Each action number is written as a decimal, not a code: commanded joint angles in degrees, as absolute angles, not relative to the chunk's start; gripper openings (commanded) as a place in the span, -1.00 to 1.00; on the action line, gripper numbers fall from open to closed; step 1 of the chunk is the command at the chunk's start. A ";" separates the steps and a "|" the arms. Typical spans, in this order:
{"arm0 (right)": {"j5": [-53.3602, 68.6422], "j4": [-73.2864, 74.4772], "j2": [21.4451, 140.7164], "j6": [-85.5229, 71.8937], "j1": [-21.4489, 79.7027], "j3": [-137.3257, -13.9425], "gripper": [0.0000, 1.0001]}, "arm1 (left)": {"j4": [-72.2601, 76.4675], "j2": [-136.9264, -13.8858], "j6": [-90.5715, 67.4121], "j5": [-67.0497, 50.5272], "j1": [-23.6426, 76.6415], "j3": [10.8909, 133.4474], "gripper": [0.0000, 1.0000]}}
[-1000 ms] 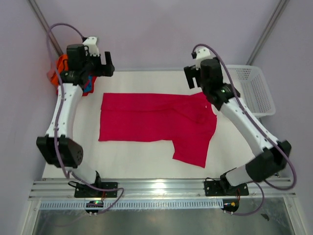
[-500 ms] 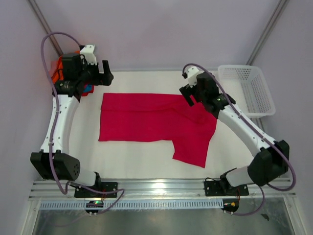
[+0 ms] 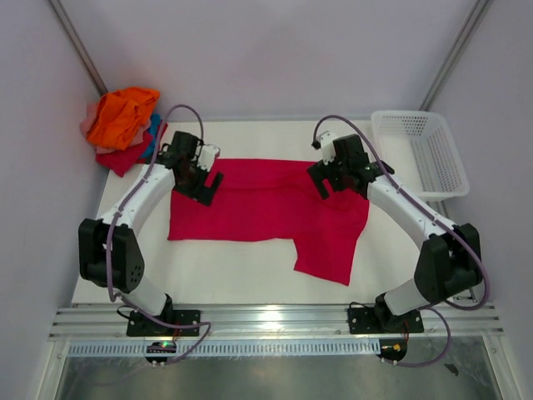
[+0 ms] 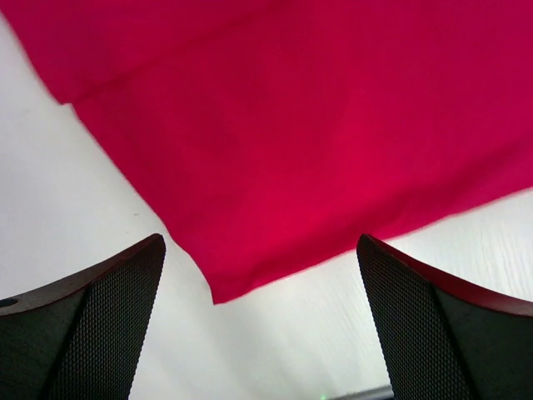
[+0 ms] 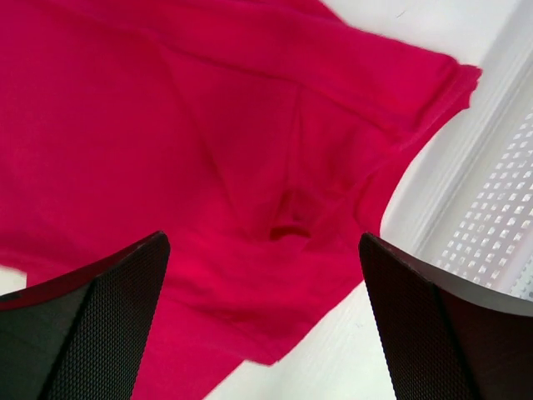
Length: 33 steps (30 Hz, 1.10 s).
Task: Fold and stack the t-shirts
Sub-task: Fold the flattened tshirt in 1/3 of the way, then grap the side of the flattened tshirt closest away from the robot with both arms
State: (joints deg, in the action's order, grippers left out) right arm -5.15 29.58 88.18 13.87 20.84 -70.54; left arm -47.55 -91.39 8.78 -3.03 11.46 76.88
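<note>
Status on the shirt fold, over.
Left end effector open, empty, over crimson t-shirt left end. Right end effector open, empty, over its collar end. Shirt flat, fold unfinished. Nothing blocking.

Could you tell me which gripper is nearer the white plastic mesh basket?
Right. The right gripper hovers over the crimson cloth t-shirt at its end nearest the basket; the left gripper is over the opposite end.
</note>
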 commanded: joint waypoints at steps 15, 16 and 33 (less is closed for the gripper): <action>-2.54 35.50 56.52 36.91 21.71 -45.62 0.98 | -57.57 -89.48 30.67 -0.53 19.86 77.97 0.98; -3.33 35.68 56.08 37.26 21.71 -44.92 0.99 | -58.00 -89.12 30.33 -0.53 19.86 77.52 0.98; 6.14 55.54 40.51 52.38 21.71 -37.88 0.98 | -55.64 -83.67 25.40 4.66 19.95 66.28 0.99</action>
State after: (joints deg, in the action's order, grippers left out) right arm 2.22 51.59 39.90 50.04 21.63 -38.37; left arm -57.89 -83.64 27.03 3.46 19.77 67.57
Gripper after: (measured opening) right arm 0.993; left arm 0.991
